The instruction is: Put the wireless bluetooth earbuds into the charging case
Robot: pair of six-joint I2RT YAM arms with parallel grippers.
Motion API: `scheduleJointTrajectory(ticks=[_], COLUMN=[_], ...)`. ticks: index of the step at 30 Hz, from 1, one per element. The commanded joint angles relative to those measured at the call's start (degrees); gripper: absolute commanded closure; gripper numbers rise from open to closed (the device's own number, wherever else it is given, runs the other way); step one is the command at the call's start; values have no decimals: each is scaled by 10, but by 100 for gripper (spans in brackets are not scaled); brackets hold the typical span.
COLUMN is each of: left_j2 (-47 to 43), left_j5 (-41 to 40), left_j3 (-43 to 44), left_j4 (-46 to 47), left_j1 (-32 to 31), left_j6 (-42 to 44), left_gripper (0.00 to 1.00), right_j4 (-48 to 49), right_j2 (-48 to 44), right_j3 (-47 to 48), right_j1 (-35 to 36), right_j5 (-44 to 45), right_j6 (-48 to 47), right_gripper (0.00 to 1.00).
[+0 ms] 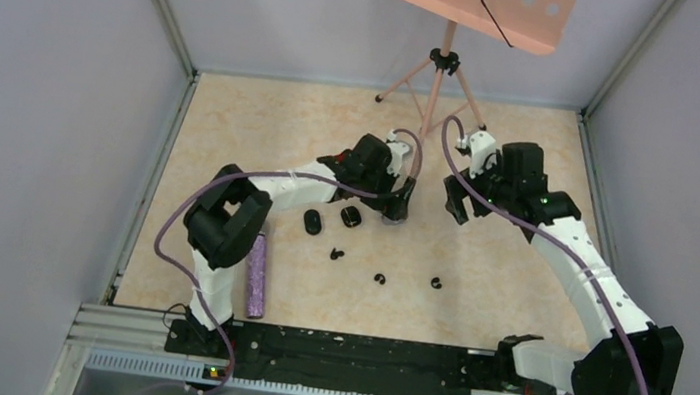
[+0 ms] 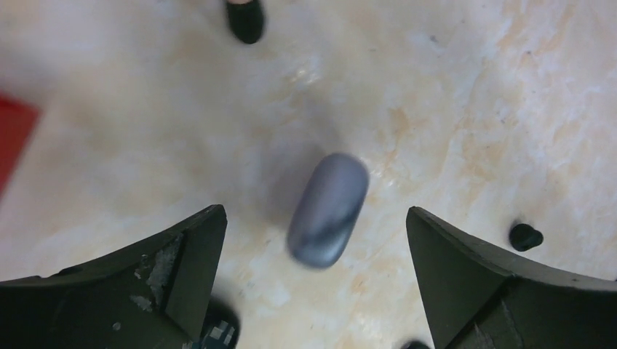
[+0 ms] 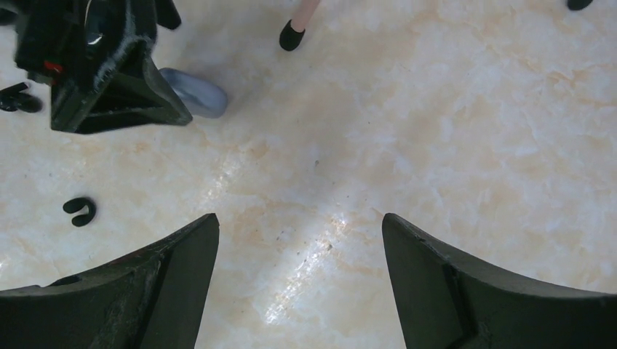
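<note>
A closed grey oval charging case (image 2: 327,209) shows blurred below my left gripper (image 2: 314,211), whose jaws stand wide apart and touch nothing. From above, that gripper (image 1: 398,207) covers most of the case (image 1: 391,219). Tiny black earbuds lie loose on the table: one (image 1: 336,253) by the left arm, two (image 1: 379,279) (image 1: 436,283) nearer the front. One earbud (image 2: 525,236) lies just right of my left fingers. My right gripper (image 3: 300,218) is open over bare tabletop, right of the case (image 3: 196,91); another earbud (image 3: 80,211) lies to its left.
Two black oval cases (image 1: 313,221) (image 1: 351,218) lie left of the grey one. A glittery purple microphone (image 1: 258,274) lies beside the left arm. A pink music stand (image 1: 436,77) on a tripod stands at the back; one black foot (image 3: 292,35) is near the grippers. Walls enclose the table.
</note>
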Motion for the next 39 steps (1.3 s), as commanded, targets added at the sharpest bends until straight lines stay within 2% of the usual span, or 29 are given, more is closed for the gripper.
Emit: scheduleJointTrajectory(ticks=[1,7,11,14,19,23,28,34,39], left_j2=[-145,-245,-281,-317,-364,-370,-396,-411,-422], left_j5=[-189,-121,-108,-127,-208,-147,-77,-31,-25], left_j3=[4,-30,-30,-50,-96,-107,-146,-174,-175], left_j4=[-85,-129,-160,-165,-184,-210,-159,-142,-147], left_j1=[14,126,160,170,200,267,347,390,412], left_j6=[15,22,41,27,-5,-39,-107,-135,-132], left_gripper=[1,1,1,1,1,1,4,13,13], right_j4=[47,92,97,106,119,102,94,94,93], right_j2=[13,65,125,172,264,338,413,457,469], right_j3=[35,51,86,105,151,209,265,279,266], right_j1=[0,2,21,53,121,161,186,204,217], right_j5=[-54,-160,-210,-231,-221,-206,-192,-168,-149], right_j6=[-24,-73,-109,-163,-264,-319,-341,-379,-407], right_gripper=[18,21,26,29,32,32,33,33,34])
